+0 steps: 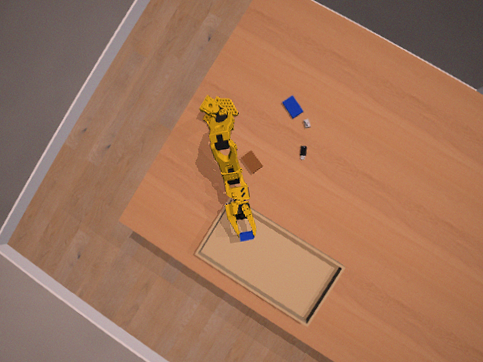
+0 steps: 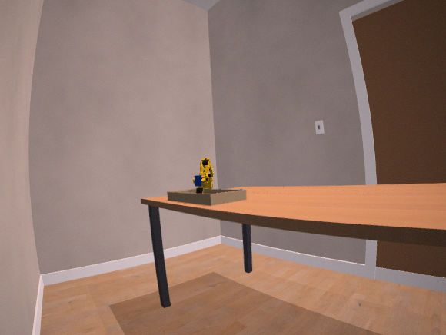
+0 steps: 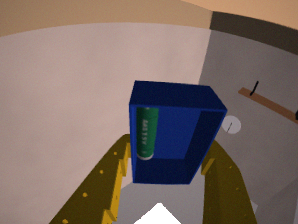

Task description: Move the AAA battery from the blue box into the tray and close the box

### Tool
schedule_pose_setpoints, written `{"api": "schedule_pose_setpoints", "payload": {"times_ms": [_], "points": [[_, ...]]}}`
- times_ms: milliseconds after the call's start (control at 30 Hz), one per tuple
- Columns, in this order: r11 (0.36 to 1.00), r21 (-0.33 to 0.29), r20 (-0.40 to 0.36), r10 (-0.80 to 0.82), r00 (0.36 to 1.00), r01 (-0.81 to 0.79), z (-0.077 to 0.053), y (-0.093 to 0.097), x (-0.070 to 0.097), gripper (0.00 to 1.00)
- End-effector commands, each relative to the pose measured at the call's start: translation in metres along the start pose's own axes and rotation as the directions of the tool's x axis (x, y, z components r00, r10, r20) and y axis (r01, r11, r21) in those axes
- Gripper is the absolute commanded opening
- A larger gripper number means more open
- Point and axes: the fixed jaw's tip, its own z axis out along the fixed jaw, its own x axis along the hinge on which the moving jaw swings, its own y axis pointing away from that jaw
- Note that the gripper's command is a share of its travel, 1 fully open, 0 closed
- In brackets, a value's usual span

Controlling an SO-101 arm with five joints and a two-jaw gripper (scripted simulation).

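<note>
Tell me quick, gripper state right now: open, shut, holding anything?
Gripper: shut on the blue box base, lid off, held over the tray; the green AAA battery lies inside the base.

The blue box (image 3: 174, 132) is open, without its lid, and is held off the table on its side, its opening facing the wrist view. It hangs over the end of the tray (image 1: 314, 257) nearest the table's left corner. Inside it a green AAA battery (image 3: 147, 133) lies along one wall. The tray is a shallow tan rectangle along the table's lower-left edge. The blue lid (image 1: 292, 106) lies flat on the tabletop, well apart from the tray.
</note>
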Motion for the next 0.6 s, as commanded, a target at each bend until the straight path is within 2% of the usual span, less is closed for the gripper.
{"api": "schedule_pose_setpoints", "payload": {"times_ms": [0, 567], "points": [[1.000, 0.020, -0.041, 0.016, 0.999, -0.015, 0.0004, -0.0068, 0.0066, 0.20], [1.000, 0.020, -0.084, 0.018, 0.996, -0.016, 0.0002, -0.0068, 0.0091, 0.20]]}}
